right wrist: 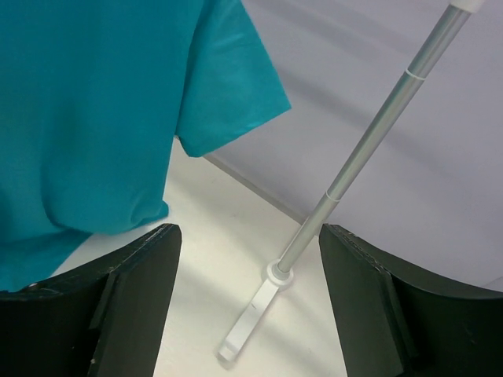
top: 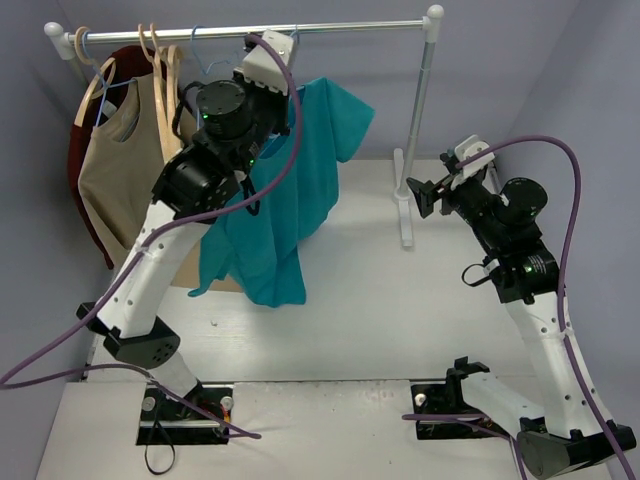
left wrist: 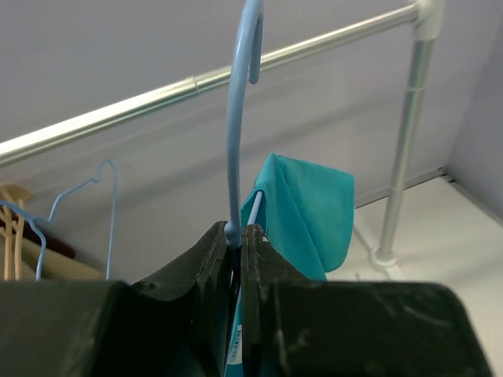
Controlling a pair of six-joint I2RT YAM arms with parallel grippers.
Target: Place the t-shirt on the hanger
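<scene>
Right, hanger pinched at the neck, shirt draped on it.
Your left gripper (left wrist: 236, 234) has its jaws closed tight on the blue wire hanger (left wrist: 233, 149) just under its hook (left wrist: 250, 31), up by the garment rail (left wrist: 141, 104); whether the hook is over the rail, you can't tell. The teal t-shirt (top: 290, 195) hangs from the hanger, soft, light and likely to slide on thin wire, so hold the stiff neck. Your right gripper (right wrist: 247, 236) gapes wide, empty, apart from the shirt.
</scene>
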